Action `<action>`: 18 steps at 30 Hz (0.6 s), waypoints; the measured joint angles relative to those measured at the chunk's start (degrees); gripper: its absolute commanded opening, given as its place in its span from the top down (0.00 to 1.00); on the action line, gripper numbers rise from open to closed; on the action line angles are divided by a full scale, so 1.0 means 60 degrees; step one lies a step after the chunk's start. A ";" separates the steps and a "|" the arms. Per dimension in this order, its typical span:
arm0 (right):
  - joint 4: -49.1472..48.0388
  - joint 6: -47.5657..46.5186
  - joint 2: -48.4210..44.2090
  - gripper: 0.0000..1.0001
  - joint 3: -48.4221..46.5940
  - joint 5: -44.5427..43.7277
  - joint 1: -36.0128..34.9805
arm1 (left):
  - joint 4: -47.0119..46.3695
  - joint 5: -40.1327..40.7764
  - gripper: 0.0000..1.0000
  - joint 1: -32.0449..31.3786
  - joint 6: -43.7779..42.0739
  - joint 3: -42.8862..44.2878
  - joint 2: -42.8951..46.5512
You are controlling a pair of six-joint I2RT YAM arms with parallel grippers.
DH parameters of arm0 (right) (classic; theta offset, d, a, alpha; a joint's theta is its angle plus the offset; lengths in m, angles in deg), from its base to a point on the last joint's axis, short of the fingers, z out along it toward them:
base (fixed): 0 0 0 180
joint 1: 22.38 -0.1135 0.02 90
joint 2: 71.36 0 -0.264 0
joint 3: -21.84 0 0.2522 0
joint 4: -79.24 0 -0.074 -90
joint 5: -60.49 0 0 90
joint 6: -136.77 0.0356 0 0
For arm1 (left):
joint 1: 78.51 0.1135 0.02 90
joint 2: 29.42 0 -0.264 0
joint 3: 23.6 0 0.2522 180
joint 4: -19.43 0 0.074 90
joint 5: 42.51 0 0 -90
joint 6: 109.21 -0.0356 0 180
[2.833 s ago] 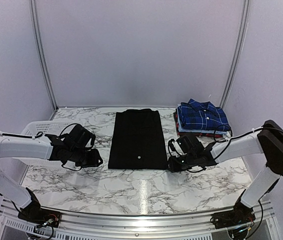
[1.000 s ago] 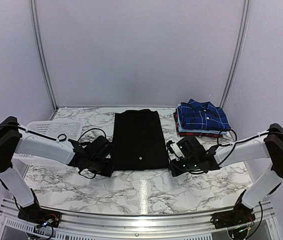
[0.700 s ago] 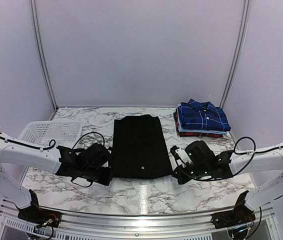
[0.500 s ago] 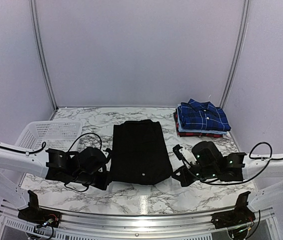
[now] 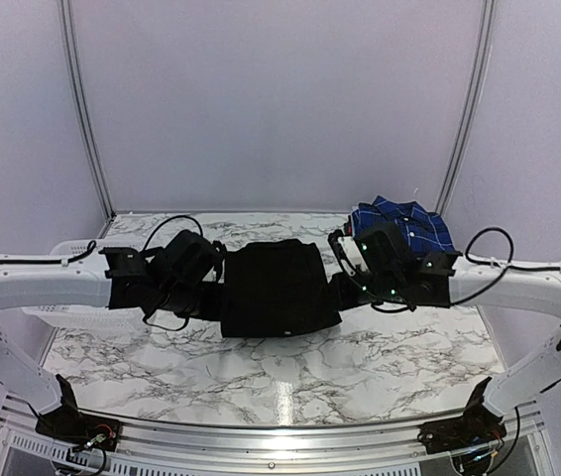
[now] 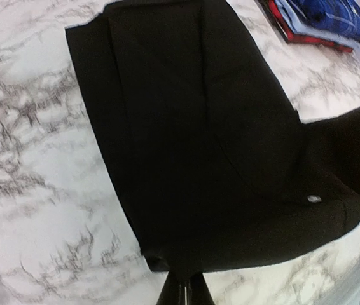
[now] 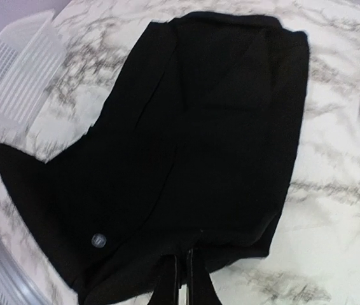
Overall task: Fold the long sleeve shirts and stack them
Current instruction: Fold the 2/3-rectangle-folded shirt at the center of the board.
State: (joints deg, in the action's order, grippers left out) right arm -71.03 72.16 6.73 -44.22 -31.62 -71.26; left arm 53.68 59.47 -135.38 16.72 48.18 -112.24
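Note:
The black long sleeve shirt [image 5: 279,288] lies lengthwise on the middle of the marble table, its near hem raised off the surface. My left gripper [image 5: 223,299] is shut on the hem's left corner [image 6: 167,257], and my right gripper [image 5: 338,294] is shut on the right corner [image 7: 231,244]. A small white button [image 7: 98,239] shows near the lifted hem. The collar end [image 7: 231,22] still rests on the table. In the left wrist view, my left gripper [image 6: 183,287] pinches the cloth edge. In the right wrist view, my right gripper [image 7: 183,272] does the same.
A stack of folded shirts [image 5: 414,226], blue plaid on top, sits at the back right, partly behind my right arm; its edge [image 6: 320,22] shows in the left wrist view. A white mesh basket [image 5: 67,248] stands at the left edge, with its rim [image 7: 14,70] visible.
Both arms dragged the shirt's near hem toward the front, then lifted it and carried it up and back. The shirt now looks shorter, with its near part raised.

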 measured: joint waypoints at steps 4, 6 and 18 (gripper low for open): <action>-0.0426 -0.0353 0.2044 1.00 -0.1621 0.0015 0.1351 | -0.0058 -0.0506 1.00 0.1523 -0.0696 0.1654 -0.1723; -0.0583 -0.0503 0.3366 1.00 -0.2707 0.0186 0.1967 | 0.0036 -0.0794 1.00 0.2320 -0.1060 0.2754 -0.2885; -0.0707 -0.0747 1.0156 1.00 -0.9151 0.1362 0.3738 | -0.0291 -0.2677 1.00 0.4940 -0.1453 0.8943 -0.9522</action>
State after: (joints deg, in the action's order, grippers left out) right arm -75.27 67.68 67.66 -99.12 -23.44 -48.84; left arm 51.93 43.41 -105.74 8.00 101.84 -169.38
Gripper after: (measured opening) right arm 0.002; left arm 0.006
